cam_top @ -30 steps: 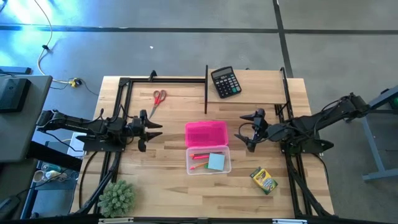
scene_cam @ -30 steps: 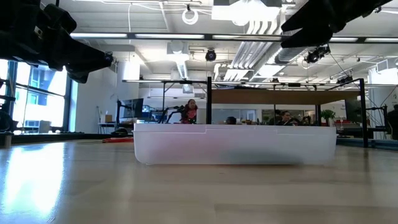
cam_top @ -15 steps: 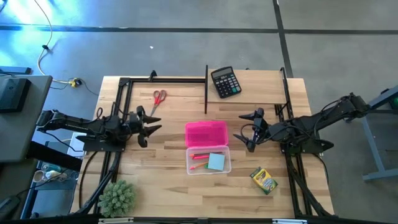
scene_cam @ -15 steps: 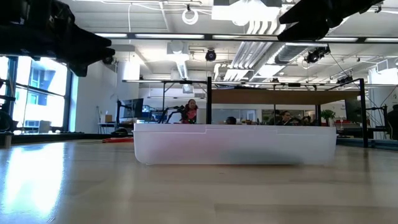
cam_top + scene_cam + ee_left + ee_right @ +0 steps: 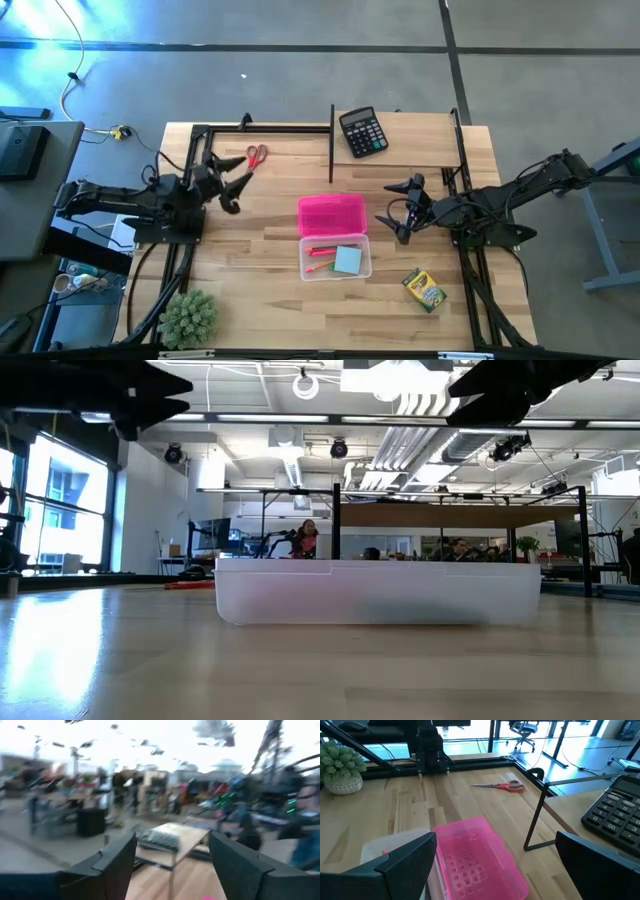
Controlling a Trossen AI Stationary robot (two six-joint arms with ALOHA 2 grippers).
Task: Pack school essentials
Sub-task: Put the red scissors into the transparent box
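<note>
The red-handled scissors (image 5: 256,155) lie flat near the table's far left; they also show in the right wrist view (image 5: 502,785). My left gripper (image 5: 232,180) hovers open just near-left of them, touching nothing. A clear box (image 5: 335,257) at mid-table holds the pink pen (image 5: 322,250), the light-blue square (image 5: 348,260) and a tiny green piece (image 5: 332,265). Its pink lid (image 5: 332,213) lies just beyond it. The yellow-green crayon box (image 5: 424,289) lies flat near the right front. My right gripper (image 5: 400,210) waits open, right of the lid. I make out an orange pencil in the clear box.
A black calculator (image 5: 362,131) sits at the far edge, and a fuzzy green plant ball (image 5: 188,316) at the near left corner. A thin black upright frame (image 5: 331,145) stands between scissors and calculator. Black rails (image 5: 200,135) run along the table's far and side edges.
My left gripper has risen and swung toward the table's far edge, turning toward the scissors, and has opened wider. My right arm and all the objects have kept still.
</note>
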